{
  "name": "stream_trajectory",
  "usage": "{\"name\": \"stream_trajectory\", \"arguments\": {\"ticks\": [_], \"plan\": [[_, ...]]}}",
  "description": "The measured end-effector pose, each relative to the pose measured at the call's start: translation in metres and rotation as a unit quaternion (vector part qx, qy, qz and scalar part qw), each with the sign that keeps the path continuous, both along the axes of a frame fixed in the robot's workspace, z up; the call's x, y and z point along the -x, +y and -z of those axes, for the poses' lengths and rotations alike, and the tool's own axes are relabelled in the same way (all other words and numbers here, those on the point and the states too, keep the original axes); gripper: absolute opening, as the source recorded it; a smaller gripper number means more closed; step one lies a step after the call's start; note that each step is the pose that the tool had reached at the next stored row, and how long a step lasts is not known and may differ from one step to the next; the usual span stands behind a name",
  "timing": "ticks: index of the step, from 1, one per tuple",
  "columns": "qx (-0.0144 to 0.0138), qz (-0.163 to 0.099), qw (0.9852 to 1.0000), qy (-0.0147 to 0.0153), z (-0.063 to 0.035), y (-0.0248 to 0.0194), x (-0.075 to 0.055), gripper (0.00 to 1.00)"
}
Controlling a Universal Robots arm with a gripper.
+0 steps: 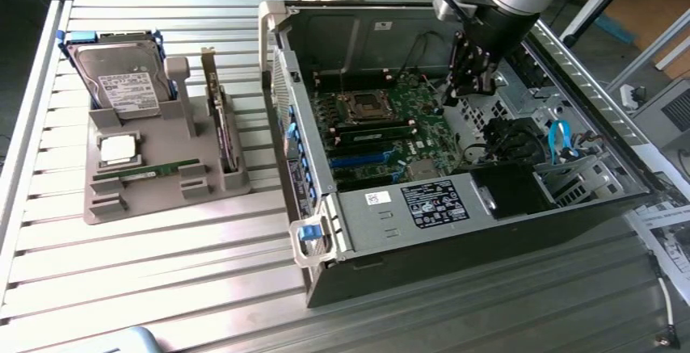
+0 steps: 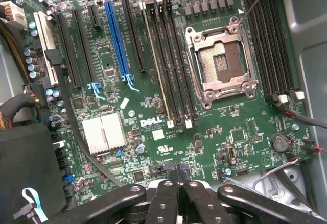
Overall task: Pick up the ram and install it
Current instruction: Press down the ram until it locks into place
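One ram (image 1: 145, 173), a slim green stick, lies flat in the grey holder (image 1: 108, 208) on the exterior view's left. Another ram (image 1: 372, 134) stands edge-up in a black slot of the motherboard (image 2: 245, 127), beside the CPU socket (image 2: 220, 63); in the wrist view this ram (image 2: 155, 60) shows as a thin pale edge. My gripper (image 1: 466, 90) hangs inside the open computer case, above the board's edge and apart from both sticks. Its fingers (image 2: 168, 193) are pressed together with nothing between them, so my gripper (image 2: 177, 175) is shut and empty.
The holder also carries a hard drive (image 1: 124, 78), a square silver CPU (image 1: 116, 149) and an upright expansion card (image 1: 221, 127). The case walls (image 1: 431, 208) surround the board. Black cable bundles (image 2: 20, 117), a blue cable (image 1: 557, 139) and a silver heatsink (image 2: 103, 134) lie near the gripper.
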State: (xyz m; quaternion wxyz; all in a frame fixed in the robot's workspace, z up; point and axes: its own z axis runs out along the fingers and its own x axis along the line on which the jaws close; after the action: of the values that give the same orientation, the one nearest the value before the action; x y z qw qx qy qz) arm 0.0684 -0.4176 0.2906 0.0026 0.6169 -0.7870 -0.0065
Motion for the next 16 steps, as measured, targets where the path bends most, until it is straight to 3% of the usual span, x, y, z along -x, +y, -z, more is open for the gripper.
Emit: {"name": "stream_trajectory", "arguments": {"ticks": [16], "plan": [[0.0001,0.027,0.9996,0.0,0.0012,0.0,0.0,0.11]]}}
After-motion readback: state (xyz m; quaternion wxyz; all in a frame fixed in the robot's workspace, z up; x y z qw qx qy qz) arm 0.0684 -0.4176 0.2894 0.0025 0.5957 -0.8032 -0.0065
